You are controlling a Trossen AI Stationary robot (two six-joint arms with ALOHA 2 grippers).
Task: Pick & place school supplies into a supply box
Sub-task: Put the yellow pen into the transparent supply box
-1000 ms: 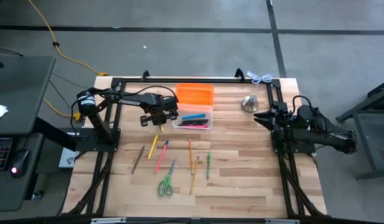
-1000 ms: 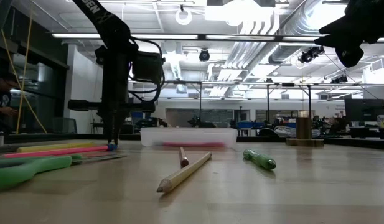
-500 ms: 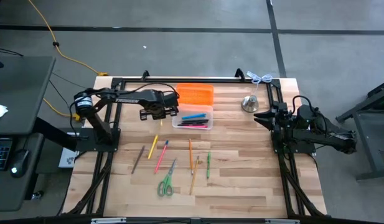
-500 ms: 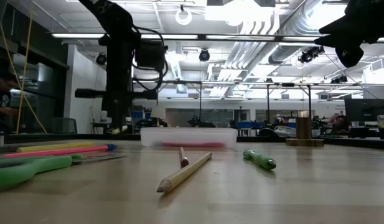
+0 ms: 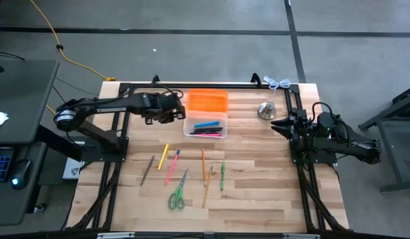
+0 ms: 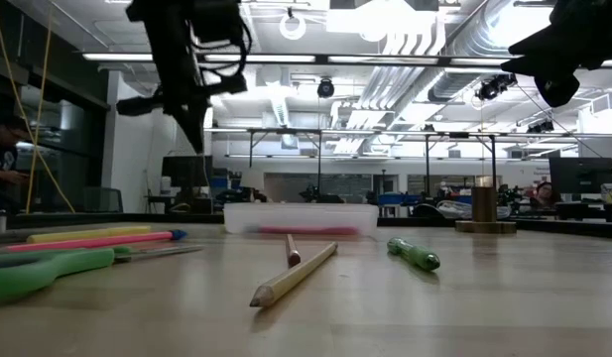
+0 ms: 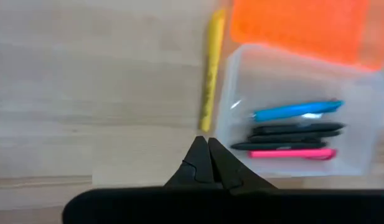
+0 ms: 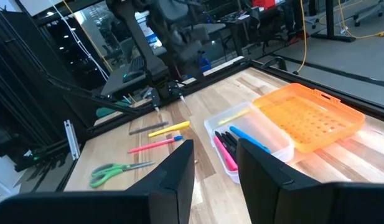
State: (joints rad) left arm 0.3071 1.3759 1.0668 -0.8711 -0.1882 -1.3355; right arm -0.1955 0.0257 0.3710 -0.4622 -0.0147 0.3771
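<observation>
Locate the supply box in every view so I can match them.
High view: supply box at the table's back centre.
Low view: mid-picture, far across the table.
Left wrist view: close ahead of the camera.
Right wrist view: farther off, orange lid open.
Shared landmark: the pink pen lying inside it.

The supply box (image 5: 206,125) stands open upward, its orange lid (image 5: 207,101) folded flat behind it. The left gripper (image 5: 179,113) hangs raised just beside the box's left wall. In front of the box, bare worktop (image 5: 258,199) separates it from the scattered pencils (image 5: 206,174) and scissors (image 5: 177,193). Right of the box stands a metal bell (image 5: 267,109).
</observation>
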